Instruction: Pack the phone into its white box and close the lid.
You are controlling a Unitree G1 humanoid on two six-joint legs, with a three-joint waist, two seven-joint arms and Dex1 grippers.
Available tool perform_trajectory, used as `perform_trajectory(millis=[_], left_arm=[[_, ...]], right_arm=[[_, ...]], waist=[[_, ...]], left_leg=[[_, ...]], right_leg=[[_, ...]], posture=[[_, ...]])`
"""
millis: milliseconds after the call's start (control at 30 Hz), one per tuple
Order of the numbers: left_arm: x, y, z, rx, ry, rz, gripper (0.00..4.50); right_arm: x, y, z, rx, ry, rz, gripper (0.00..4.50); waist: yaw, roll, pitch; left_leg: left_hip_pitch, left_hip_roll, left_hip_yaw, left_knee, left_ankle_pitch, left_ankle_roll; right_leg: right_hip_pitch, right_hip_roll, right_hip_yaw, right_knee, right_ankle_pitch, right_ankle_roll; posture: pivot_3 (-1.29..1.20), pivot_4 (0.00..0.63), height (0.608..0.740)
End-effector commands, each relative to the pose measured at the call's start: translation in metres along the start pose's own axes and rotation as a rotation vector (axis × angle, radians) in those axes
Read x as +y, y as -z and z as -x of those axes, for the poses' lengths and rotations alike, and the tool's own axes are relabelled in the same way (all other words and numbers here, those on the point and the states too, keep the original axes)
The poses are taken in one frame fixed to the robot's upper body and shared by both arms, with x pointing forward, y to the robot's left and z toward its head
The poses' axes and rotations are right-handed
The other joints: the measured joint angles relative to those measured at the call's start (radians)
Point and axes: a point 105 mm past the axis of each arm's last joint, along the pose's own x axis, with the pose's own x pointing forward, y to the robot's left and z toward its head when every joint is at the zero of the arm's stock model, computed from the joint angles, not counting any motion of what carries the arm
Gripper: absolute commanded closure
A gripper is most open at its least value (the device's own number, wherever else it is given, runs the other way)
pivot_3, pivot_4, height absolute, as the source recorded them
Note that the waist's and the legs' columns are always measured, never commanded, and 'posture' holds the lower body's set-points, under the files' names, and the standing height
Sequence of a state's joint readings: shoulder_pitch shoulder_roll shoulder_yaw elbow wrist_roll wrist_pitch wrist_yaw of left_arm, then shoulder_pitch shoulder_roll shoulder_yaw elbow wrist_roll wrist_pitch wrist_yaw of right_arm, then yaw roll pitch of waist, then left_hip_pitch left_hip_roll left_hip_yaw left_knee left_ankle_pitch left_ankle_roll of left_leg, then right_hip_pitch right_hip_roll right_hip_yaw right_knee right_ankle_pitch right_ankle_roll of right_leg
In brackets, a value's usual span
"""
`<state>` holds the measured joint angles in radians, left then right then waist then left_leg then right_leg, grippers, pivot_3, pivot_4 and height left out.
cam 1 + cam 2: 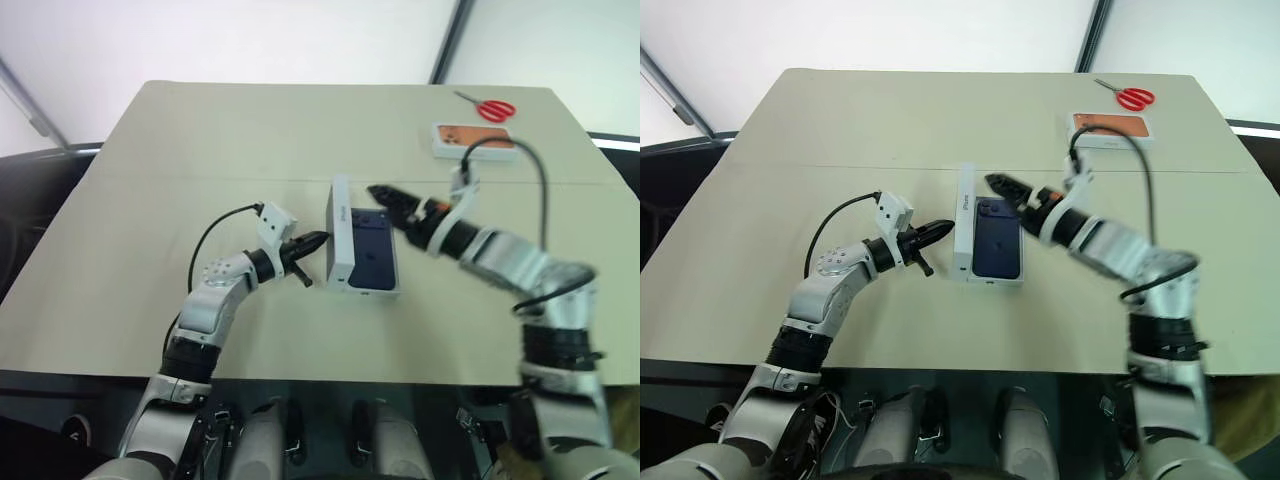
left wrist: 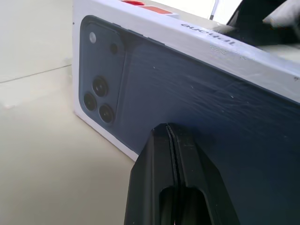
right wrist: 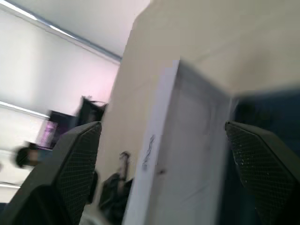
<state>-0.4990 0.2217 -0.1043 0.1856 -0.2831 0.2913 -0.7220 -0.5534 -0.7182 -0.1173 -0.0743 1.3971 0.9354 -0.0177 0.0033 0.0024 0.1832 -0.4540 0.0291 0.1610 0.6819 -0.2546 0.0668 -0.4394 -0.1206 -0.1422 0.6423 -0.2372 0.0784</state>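
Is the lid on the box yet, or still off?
Off. The lid stands on edge beside the white box, where the phone lies uncovered.

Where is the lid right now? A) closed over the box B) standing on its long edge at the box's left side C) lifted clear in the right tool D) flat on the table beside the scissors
B: the lid stands upright on its long edge along the left side of the white box, the phone lying uncovered inside; the shut left tool is at its outer face.
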Motion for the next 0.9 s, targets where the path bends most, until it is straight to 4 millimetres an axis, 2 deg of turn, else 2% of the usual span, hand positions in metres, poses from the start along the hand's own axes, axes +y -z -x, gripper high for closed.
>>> perform_trajectory(millis=[33, 100, 300, 367, 467, 567, 633, 667, 800, 900], left_arm=[[-0.006, -0.013, -0.013, -0.038, 0.040, -0.053, 4.50], [-0.012, -0.015, -0.022, -0.041, 0.070, -0.050, 4.50], [-0.026, -0.022, -0.043, -0.060, 0.129, -0.053, 4.50], [-0.026, -0.023, -0.044, -0.063, 0.132, -0.062, 4.50], [-0.020, -0.028, -0.038, -0.079, 0.109, -0.047, 4.50], [-0.011, -0.030, -0.030, -0.080, 0.078, -0.050, 4.50], [-0.004, -0.032, -0.023, -0.083, 0.049, -0.044, 4.50], [0.000, -0.034, -0.020, -0.086, 0.034, -0.036, 4.50], [0.014, -0.038, -0.009, -0.077, -0.026, -0.047, 4.50], [0.024, -0.026, -0.005, -0.027, -0.058, -0.036, 4.50]], right_arm=[[-0.022, 0.005, 0.004, 0.065, 0.036, 0.335, 0.07], [-0.035, -0.001, 0.004, 0.072, 0.073, 0.465, 0.07], [-0.042, -0.010, -0.004, 0.050, 0.103, 0.697, 0.07], [-0.052, -0.009, -0.003, 0.069, 0.144, 0.823, 0.07], [-0.071, -0.015, -0.002, 0.077, 0.212, 0.821, 0.07], [-0.073, -0.017, -0.005, 0.074, 0.201, 0.804, 0.85], [-0.067, -0.011, -0.010, 0.087, 0.162, 0.841, 1.75], [-0.064, -0.007, -0.013, 0.095, 0.145, 0.860, 2.41], [-0.053, 0.001, -0.018, 0.103, 0.092, 0.927, 4.46], [-0.047, 0.002, -0.018, 0.105, 0.070, 0.942, 4.46]], waist=[[0.001, 0.000, 0.000], [0.001, 0.000, 0.000], [0.007, -0.001, 0.000], [0.007, -0.001, 0.000], [0.007, -0.001, 0.000], [0.005, -0.001, 0.000], [0.003, -0.001, 0.000], [0.003, -0.001, 0.000], [0.000, -0.001, 0.000], [0.005, -0.001, 0.000]], left_leg=[[0.000, 0.000, 0.000, 0.000, 0.000, 0.000], [0.000, 0.000, 0.000, 0.000, 0.000, 0.000], [-0.001, 0.000, 0.001, 0.002, 0.003, -0.005], [-0.001, 0.000, 0.001, 0.001, 0.003, -0.005], [-0.001, 0.000, 0.001, 0.002, 0.004, -0.005], [0.000, 0.000, 0.001, 0.002, 0.004, -0.006], [0.000, 0.000, 0.001, 0.002, 0.004, -0.006], [0.000, 0.001, 0.001, 0.002, 0.004, -0.006], [0.001, 0.001, 0.001, 0.002, 0.005, -0.007], [0.001, 0.000, 0.001, 0.002, 0.005, -0.007]], right_leg=[[0.000, 0.000, 0.000, -0.001, 0.000, 0.000], [0.001, 0.000, 0.000, -0.002, 0.000, 0.000], [0.000, 0.000, -0.001, -0.002, 0.000, 0.000], [0.000, 0.000, -0.001, -0.002, 0.000, 0.000], [0.001, 0.000, -0.001, -0.002, 0.001, 0.000], [0.001, 0.000, -0.001, -0.001, 0.001, 0.000], [0.000, 0.000, -0.001, 0.000, 0.001, 0.000], [0.000, 0.000, -0.001, 0.001, 0.001, 0.000], [0.000, 0.000, -0.001, 0.003, 0.001, 0.000], [0.001, 0.000, -0.001, 0.003, 0.001, 0.000]], posture=[[0.00, 0.150, 0.738], [0.00, 0.150, 0.738], [0.00, 0.150, 0.738], [0.00, 0.150, 0.738], [0.00, 0.150, 0.738], [0.00, 0.150, 0.738], [0.00, 0.150, 0.738], [0.00, 0.150, 0.738], [0.00, 0.150, 0.738], [0.00, 0.150, 0.738]])
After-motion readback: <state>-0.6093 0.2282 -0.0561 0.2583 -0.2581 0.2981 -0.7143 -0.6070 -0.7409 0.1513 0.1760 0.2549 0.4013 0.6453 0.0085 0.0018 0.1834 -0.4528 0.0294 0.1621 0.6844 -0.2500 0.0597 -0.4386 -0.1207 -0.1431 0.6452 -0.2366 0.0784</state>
